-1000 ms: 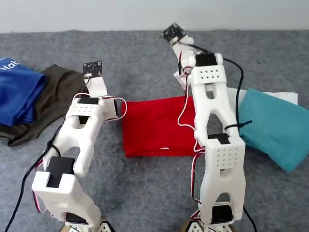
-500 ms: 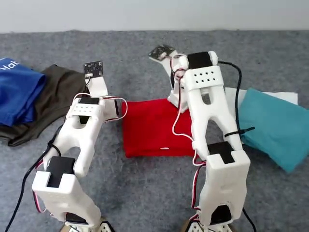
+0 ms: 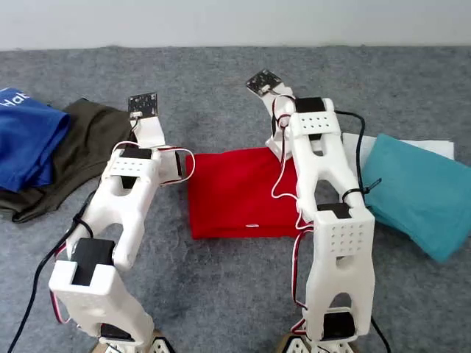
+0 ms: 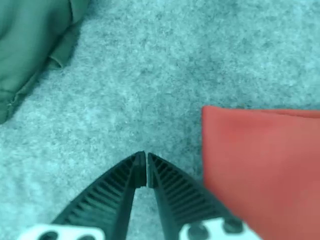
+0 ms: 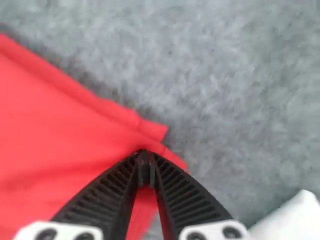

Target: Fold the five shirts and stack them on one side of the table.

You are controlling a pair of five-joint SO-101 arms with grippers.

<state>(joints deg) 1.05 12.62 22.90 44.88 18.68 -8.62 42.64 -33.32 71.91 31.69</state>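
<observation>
A red shirt (image 3: 235, 195) lies folded into a rectangle on the grey felt table (image 3: 221, 81), between the two arms. My left gripper (image 4: 146, 170) is shut with nothing in it, low over the felt just beside the red shirt's (image 4: 265, 165) far left corner. My right gripper (image 5: 145, 167) is shut too, with its tips down at the far right corner of the red shirt (image 5: 60, 140), where the cloth edge makes a small fold. I cannot tell whether any cloth is pinched between them.
A blue shirt (image 3: 26, 143) lies on a dark olive shirt (image 3: 81, 154) at the left edge; the olive shirt (image 4: 30, 45) is close to my left gripper. At the right, a folded teal shirt (image 3: 419, 195) rests on a white one (image 3: 434, 147).
The right arm swung its wrist to the left over the red shirt's far edge, then came back to the right corner. The left arm and the shirts stayed put.
</observation>
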